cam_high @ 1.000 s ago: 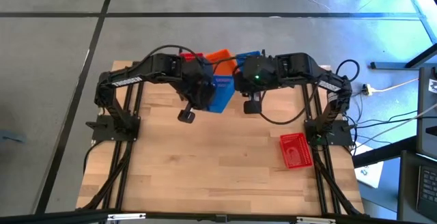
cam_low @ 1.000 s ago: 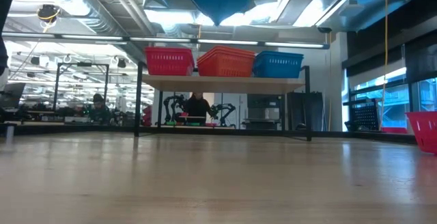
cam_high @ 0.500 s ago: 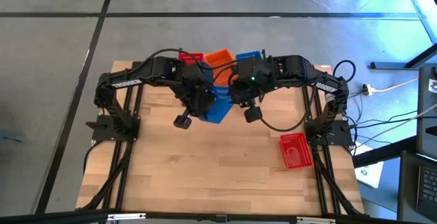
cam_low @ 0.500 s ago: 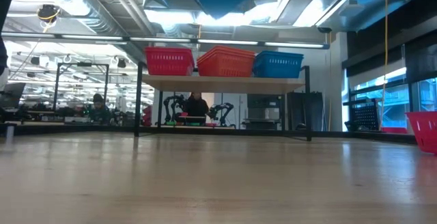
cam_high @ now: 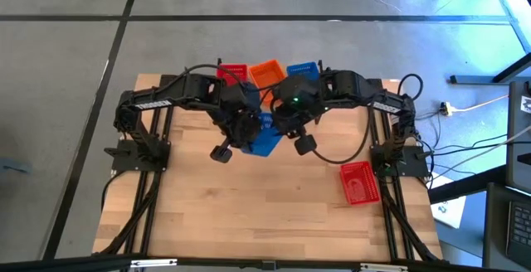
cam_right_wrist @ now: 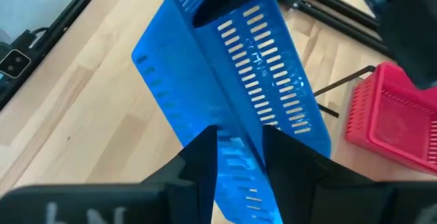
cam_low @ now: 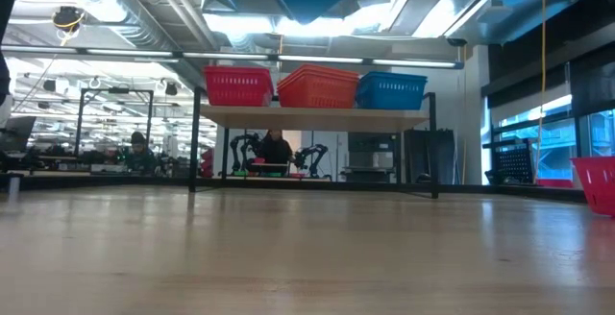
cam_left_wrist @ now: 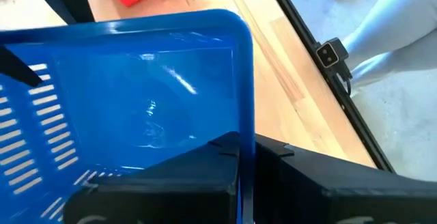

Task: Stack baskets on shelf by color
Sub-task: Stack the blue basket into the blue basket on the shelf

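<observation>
Both tools [cam_high: 267, 127] at a blue basket [cam_high: 264, 138] above the table [cam_high: 249, 214].

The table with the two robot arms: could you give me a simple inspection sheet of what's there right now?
Surface: light wooden plank table, mostly bare.
Job's things: red, orange and blue mesh plastic basket stacks on the low wooden shelf; one blue mesh basket held in the air; one red mesh basket on the table by the right arm's base.
Clutter: nothing seen.
End effectors: left end effector clamps a wall of the lifted blue basket; right end effector is part open around the basket's edge.
Cables: black cables loop along the arms.
Surroundings: grey floor; workshop with a person behind.
</observation>
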